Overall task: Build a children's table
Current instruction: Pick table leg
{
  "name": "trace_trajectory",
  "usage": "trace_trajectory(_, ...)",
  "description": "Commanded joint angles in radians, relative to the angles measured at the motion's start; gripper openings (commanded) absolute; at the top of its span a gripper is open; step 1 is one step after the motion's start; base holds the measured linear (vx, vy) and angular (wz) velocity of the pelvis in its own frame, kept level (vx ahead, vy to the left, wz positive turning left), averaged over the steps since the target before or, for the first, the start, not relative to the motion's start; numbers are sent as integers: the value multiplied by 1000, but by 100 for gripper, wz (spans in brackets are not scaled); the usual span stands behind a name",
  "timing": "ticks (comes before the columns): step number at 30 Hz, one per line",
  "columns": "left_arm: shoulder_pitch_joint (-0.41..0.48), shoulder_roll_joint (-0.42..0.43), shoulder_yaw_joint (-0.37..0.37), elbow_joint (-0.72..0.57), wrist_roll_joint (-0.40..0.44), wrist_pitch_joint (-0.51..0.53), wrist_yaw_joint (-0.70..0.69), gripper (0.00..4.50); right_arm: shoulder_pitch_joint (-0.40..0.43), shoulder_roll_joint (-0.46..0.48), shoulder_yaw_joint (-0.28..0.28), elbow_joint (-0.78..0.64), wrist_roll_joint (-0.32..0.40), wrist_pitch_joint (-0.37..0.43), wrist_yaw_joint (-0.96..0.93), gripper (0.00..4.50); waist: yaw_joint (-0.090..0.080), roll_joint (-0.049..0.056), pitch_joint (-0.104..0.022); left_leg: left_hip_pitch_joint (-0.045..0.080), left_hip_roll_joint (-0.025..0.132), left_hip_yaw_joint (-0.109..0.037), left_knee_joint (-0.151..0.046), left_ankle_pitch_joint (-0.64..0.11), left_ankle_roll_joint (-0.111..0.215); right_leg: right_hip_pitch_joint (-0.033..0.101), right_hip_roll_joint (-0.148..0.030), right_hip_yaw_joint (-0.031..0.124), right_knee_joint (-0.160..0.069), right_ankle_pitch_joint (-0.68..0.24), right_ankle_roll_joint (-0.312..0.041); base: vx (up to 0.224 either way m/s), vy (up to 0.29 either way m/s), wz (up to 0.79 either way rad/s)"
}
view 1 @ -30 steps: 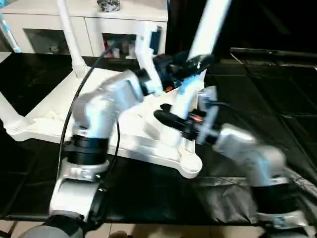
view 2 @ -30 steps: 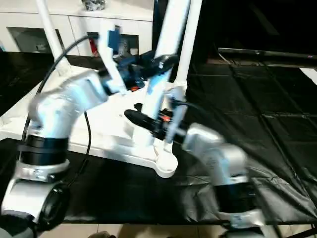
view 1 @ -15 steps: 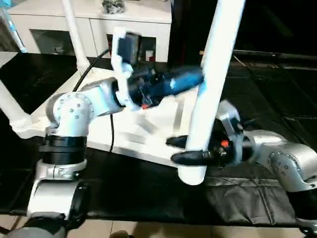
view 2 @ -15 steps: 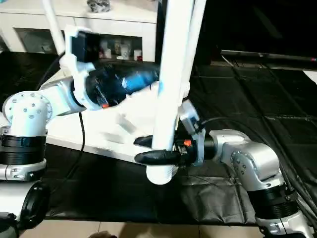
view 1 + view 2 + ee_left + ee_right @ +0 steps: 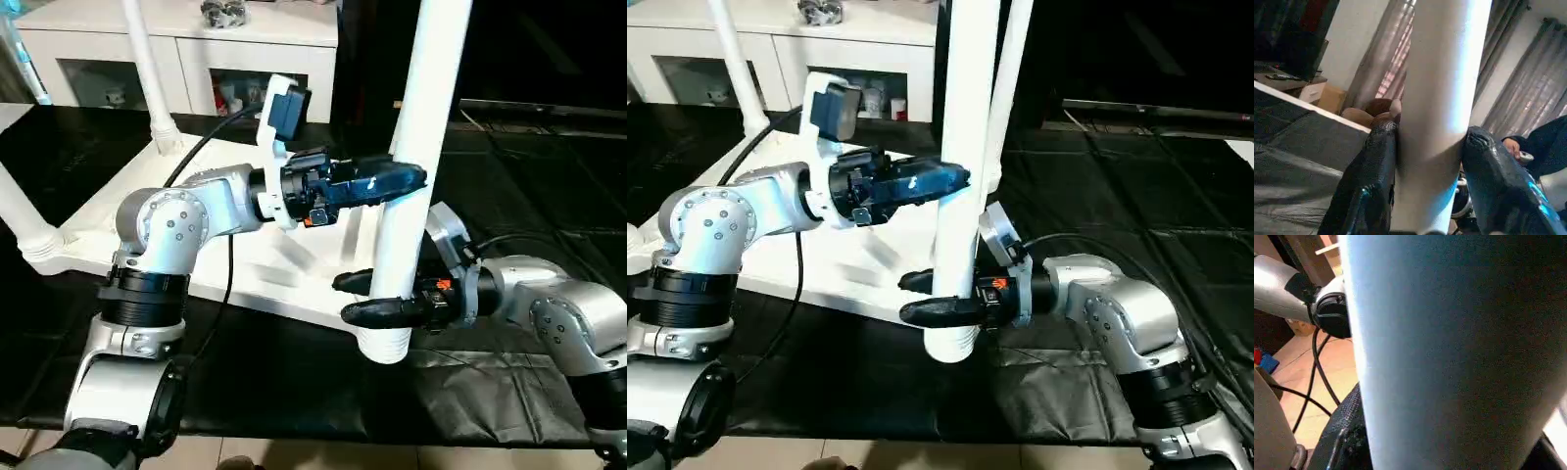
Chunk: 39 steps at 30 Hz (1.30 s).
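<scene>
The children's table top [image 5: 255, 279] lies upside down on the black mat, with white legs standing in its far left [image 5: 147, 69] and near left [image 5: 20, 220] corners and a further leg [image 5: 1006, 98] at the far right. A fourth white leg [image 5: 421, 127] stands nearly upright at the near right corner. Its ribbed lower end [image 5: 384, 343] covers the socket, so I cannot tell whether it is seated. My right gripper [image 5: 341, 300] is shut on this leg just above that end. My left gripper [image 5: 1430, 137] is shut on it higher up, with both fingers pressed to its sides.
A white cabinet [image 5: 176, 49] with glass doors stands along the back. The black mat [image 5: 509, 176] stretches away to the right. A black cable [image 5: 196, 157] loops over my left arm. In the left wrist view a person [image 5: 1535, 147] sits in the background.
The held leg has swung from tilted to nearly upright at the near right corner. My left gripper has closed onto it higher up. The right gripper has kept its hold.
</scene>
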Motion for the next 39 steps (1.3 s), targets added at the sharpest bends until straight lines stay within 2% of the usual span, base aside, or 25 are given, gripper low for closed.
trace_trajectory(1,-10,-10,-10,-6,-3,18,24,187,-19,-9,13,7,-29,-17,-21,195,1,-4,-77,12,43,-17,-63,-164,23,55,-80,55,-74,-370,-118,0,0,0)
trace_trajectory(10,3,-43,31,-12,-13,-4,82,179,-37,7,6,55,-75,-46,-54,195,2,-6,-76,13,41,-16,-62,-169,25,55,-80,53,-81,-408,-101,0,0,0)
trace_trajectory(16,6,-41,66,2,-9,-27,111,179,-55,29,-5,88,-87,-74,-86,195,1,-5,-77,13,42,-17,-63,-169,25,54,-80,53,-78,-394,-107,0,0,0)
trace_trajectory(17,2,-40,71,9,-4,-35,115,179,-62,40,-12,101,-96,-89,-102,230,0,-4,-77,13,43,-17,-63,-168,23,53,-79,53,-77,-384,-111,0,0,0)
trace_trajectory(19,-10,-32,83,34,12,-56,125,179,-85,71,-45,136,-91,-92,-149,265,-4,-3,-77,11,40,-18,-63,-171,18,54,-77,52,-77,-383,-111,0,0,0)
trace_trajectory(20,-17,-26,86,47,26,-71,128,179,-96,83,-61,150,-89,-98,-167,267,-4,1,-77,14,40,-18,-64,-176,11,53,-77,52,-78,-387,-106,0,0,0)
trace_trajectory(23,-32,-14,92,73,53,-100,136,179,-109,91,-75,166,-91,-112,-184,298,-3,1,-79,16,41,-18,-64,-174,11,53,-78,54,-76,-367,-106,0,0,0)
trace_trajectory(24,-42,-9,97,93,69,-119,145,179,-112,92,-80,173,-95,-128,-187,298,-2,4,-79,17,42,-18,-64,-172,11,52,-78,55,-74,-355,-110,0,0,0)
trace_trajectory(26,-55,-4,106,123,86,-145,164,177,-113,92,-87,177,-94,-142,-186,326,0,3,-81,16,42,-17,-64,-165,13,54,-78,56,-69,-316,-126,0,0,0)
trace_trajectory(28,-60,-2,107,135,93,-157,171,176,-112,92,-90,177,-91,-144,-184,338,0,3,-79,15,43,-17,-64,-167,16,54,-77,56,-68,-306,-132,0,0,0)
trace_trajectory(29,-65,0,111,155,105,-173,183,176,-111,94,-96,176,-91,-152,-187,343,2,6,-82,12,43,-18,-64,-154,18,58,-80,57,-63,-281,-143,0,0,0)
trace_trajectory(31,-68,1,113,168,115,-184,193,175,-111,97,-102,176,-90,-154,-193,360,0,4,-83,12,42,-17,-63,-150,20,59,-79,57,-61,-260,-151,0,0,0)
trace_trajectory(36,-101,-10,125,262,183,-243,282,175,-114,123,-154,175,-43,-138,-226,400,0,2,-82,13,41,-16,-63,-158,23,58,-80,56,-65,-289,-148,0,0,0)
trace_trajectory(39,-110,-9,125,280,195,-257,296,175,-122,129,-170,185,-44,-132,-262,428,1,1,-80,14,43,-17,-64,-164,20,58,-81,55,-67,-302,-144,0,0,0)
